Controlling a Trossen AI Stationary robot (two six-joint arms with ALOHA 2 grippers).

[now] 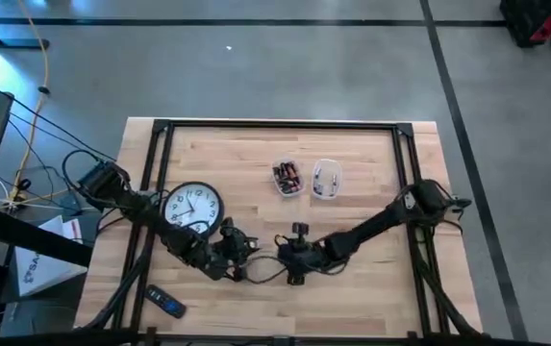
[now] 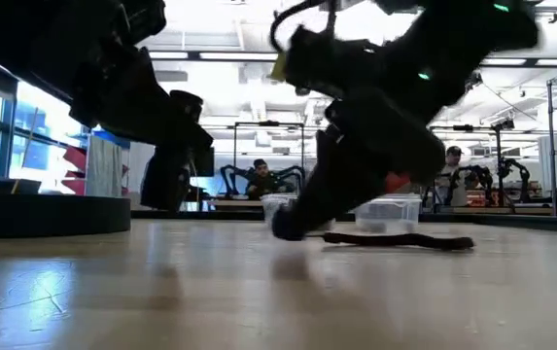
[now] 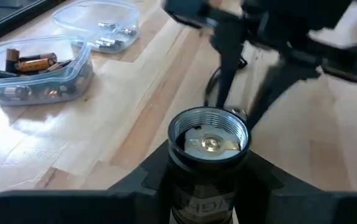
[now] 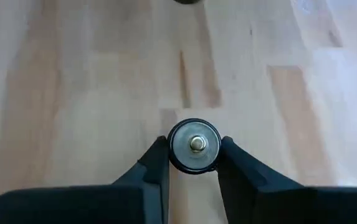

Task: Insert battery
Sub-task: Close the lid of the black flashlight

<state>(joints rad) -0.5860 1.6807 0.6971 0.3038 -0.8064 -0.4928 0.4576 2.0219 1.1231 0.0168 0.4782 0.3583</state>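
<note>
My left gripper (image 3: pixel 208 171) (image 1: pixel 241 248), low at the table's near middle, is shut on a black flashlight body (image 3: pixel 208 140) with an open threaded mouth and a metal contact inside. Just right of it my right gripper (image 4: pixel 194 152) (image 1: pixel 294 264) points down, shut on a round battery (image 4: pixel 194 144) seen end-on, with a silver face and a centre nub. Its fingers (image 3: pixel 223 62) stand just beyond the flashlight in the left wrist view. My left gripper pinches the flashlight's barrel (image 3: pixel 190 190) just below the open mouth, one finger on each side. The mouth (image 3: pixel 208 121) is tilted up toward the wrist camera. Whether the flashlight's lower end rests on the table is hidden. My right gripper pinches the battery's round sides (image 4: pixel 172 152) between its two fingers, which come from above, pointing down. The battery lies along the fingers, its nub end toward the wrist. Whether its far end touches the table cannot be told.
A white wall clock (image 1: pixel 193 207) lies under the left arm. Two clear tubs stand toward the far edge, one with batteries (image 1: pixel 288 178), one with small parts (image 1: pixel 326 180). A remote (image 1: pixel 164 303) lies near the front left. A dark cable (image 2: pixel 395 240) lies by the grippers.
</note>
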